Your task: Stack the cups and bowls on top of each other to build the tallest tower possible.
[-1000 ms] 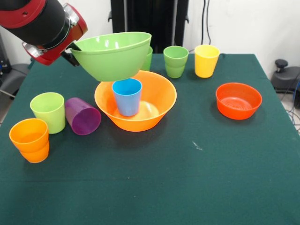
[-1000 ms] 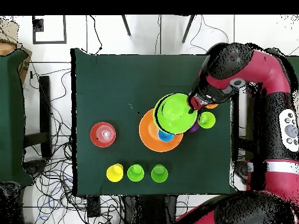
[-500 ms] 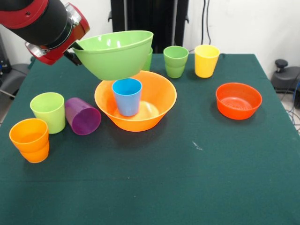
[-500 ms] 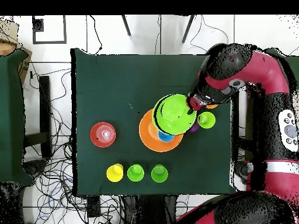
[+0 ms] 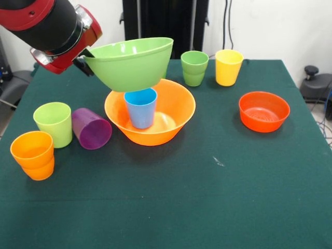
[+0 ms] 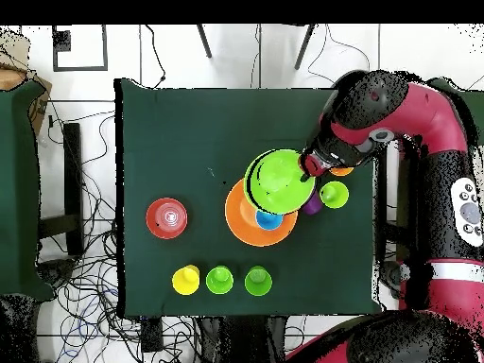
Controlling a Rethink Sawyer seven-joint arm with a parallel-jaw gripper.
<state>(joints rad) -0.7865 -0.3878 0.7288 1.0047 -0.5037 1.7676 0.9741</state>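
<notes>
At the middle of the green surface [image 5: 218, 197] the tower has barely begun: a blue cup [image 5: 140, 107] stands upright inside the large orange bowl [image 5: 171, 111], while the hand [image 5: 83, 63] is clenched on the rim of the lime-green bowl [image 5: 129, 62], which hangs tilted just above that cup. Left unstacked are the red-orange bowl [image 5: 263, 111], the yellow cup [image 5: 228, 67], the darker green cup [image 5: 194, 68], the lime cup [image 5: 53, 123], the toppled purple cup [image 5: 91, 128] and the orange cup [image 5: 33, 154]. Against half a second ago, the lime-green bowl has shifted slightly across the orange bowl, its tilt about the same; all else stays put.
</notes>
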